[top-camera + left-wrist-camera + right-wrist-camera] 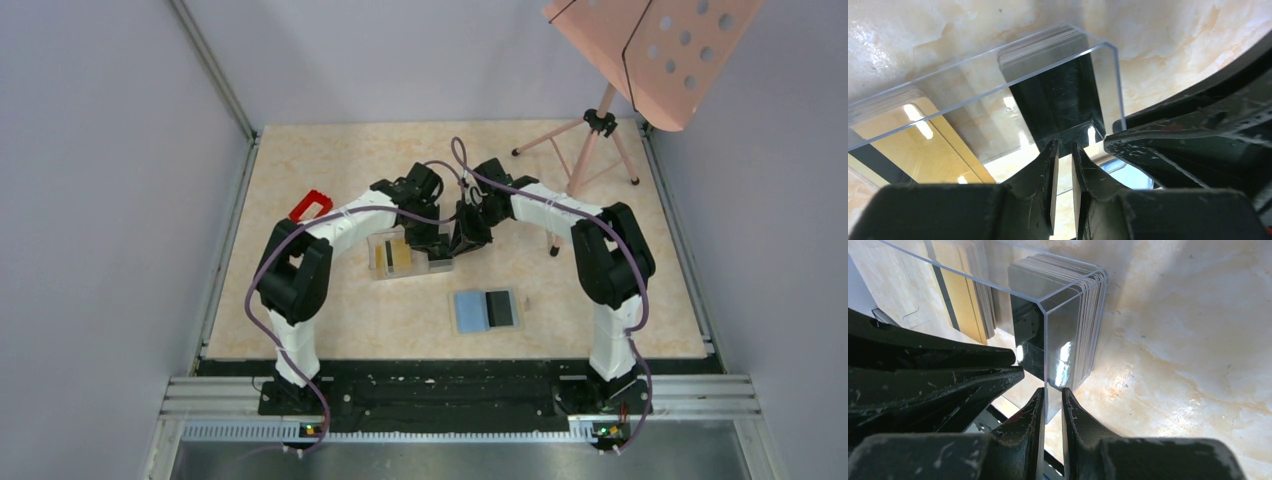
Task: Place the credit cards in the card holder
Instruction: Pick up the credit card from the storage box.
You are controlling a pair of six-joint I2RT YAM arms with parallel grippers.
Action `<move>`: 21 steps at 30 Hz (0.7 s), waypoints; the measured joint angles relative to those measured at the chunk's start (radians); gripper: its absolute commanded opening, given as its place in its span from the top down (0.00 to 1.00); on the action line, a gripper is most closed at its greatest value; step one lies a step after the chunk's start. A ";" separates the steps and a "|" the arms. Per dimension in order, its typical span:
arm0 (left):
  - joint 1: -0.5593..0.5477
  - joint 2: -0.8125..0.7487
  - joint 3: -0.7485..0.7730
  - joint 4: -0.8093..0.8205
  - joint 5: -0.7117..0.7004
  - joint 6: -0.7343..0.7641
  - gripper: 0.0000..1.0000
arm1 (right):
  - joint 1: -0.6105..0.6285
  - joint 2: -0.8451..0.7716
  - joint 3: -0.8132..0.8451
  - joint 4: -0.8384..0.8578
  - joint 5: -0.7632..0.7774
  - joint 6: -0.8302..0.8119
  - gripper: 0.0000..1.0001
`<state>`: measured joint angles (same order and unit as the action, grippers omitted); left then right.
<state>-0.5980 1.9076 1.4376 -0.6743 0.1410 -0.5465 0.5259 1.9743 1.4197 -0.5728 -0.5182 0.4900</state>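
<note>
A clear plastic box (373, 264) holds a stack of yellow-gold credit cards (397, 256) (908, 150) and a stack of black credit cards (1058, 97) (1030, 335). My right gripper (1052, 392) (464, 238) is shut on the box's end wall at its corner (1046, 355). My left gripper (1064, 147) (432, 246) is almost closed, its tips at the near edge of the top black card, with nothing clearly between them. The card holder (468, 312) lies open, blue lining up, with one black card (502, 308) on its right half.
A red rectangular frame (311, 204) lies left of the left arm. A tripod stand (597, 130) with a pink perforated panel (660, 45) stands at the back right. Grey walls close the table's left, right and back sides.
</note>
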 measured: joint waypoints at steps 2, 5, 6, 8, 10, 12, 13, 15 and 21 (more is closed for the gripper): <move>-0.004 0.003 0.013 0.000 0.000 0.001 0.78 | 0.000 0.000 0.000 0.000 0.000 0.000 0.88; -0.008 0.024 0.033 -0.001 -0.001 0.004 0.73 | 0.000 0.000 0.000 0.000 0.000 0.000 0.88; -0.008 0.031 0.034 -0.003 -0.005 0.005 0.71 | 0.000 0.000 0.000 0.000 -0.001 0.000 0.88; -0.010 0.040 0.034 -0.021 -0.023 0.005 0.68 | 0.001 0.000 -0.002 0.003 -0.005 0.001 0.88; -0.010 0.045 0.034 -0.036 -0.031 0.002 0.67 | 0.002 0.000 -0.004 0.006 -0.006 0.001 0.88; -0.010 0.045 0.036 -0.039 -0.038 0.001 0.67 | 0.001 0.000 -0.005 0.007 -0.007 0.001 0.88; -0.010 0.046 0.037 -0.041 -0.039 0.000 0.67 | 0.001 0.000 -0.005 0.007 -0.007 0.001 0.88; -0.010 0.047 0.039 -0.044 -0.044 0.000 0.69 | 0.001 0.000 -0.005 0.008 -0.007 0.001 0.89; -0.010 0.053 0.044 -0.052 -0.043 -0.004 0.67 | 0.001 0.000 -0.005 0.008 -0.007 0.001 0.89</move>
<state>-0.6079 1.9606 1.4818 -0.7261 0.0975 -0.5503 0.5270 1.9739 1.4143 -0.5652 -0.5255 0.4908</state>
